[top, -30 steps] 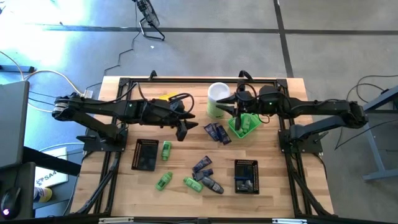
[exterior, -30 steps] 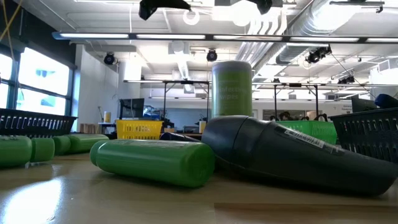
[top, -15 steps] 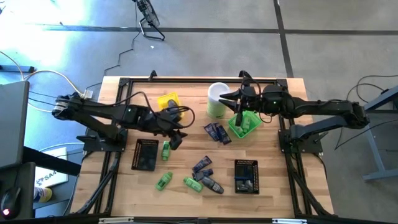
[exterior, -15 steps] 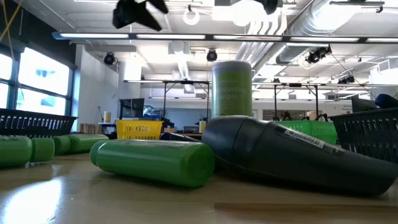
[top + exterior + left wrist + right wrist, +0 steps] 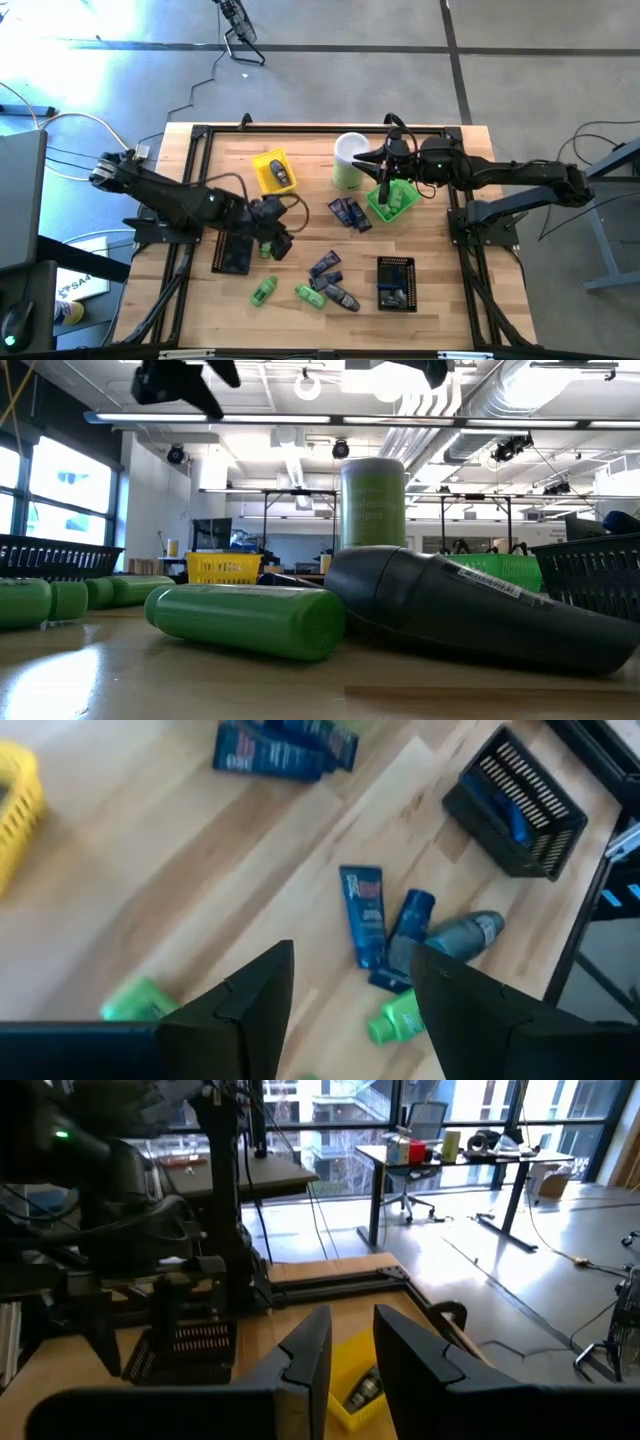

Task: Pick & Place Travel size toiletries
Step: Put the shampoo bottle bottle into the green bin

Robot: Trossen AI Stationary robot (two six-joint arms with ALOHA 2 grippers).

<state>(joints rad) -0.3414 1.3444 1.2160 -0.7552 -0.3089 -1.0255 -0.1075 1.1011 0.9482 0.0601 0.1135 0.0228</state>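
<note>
Meanwhile the left tool (image 5: 345,1010) hangs open and empty above the table (image 5: 440,300), angled down toward scattered toiletries (image 5: 385,925).

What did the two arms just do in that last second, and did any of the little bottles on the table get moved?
The left hand swung from beside the yellow tray toward the table's front, and now hangs open and empty over the green bottle next to the left black tray. The right hand stayed above the green tray, barely shifting. The bottles and packets on the table did not move.
</note>
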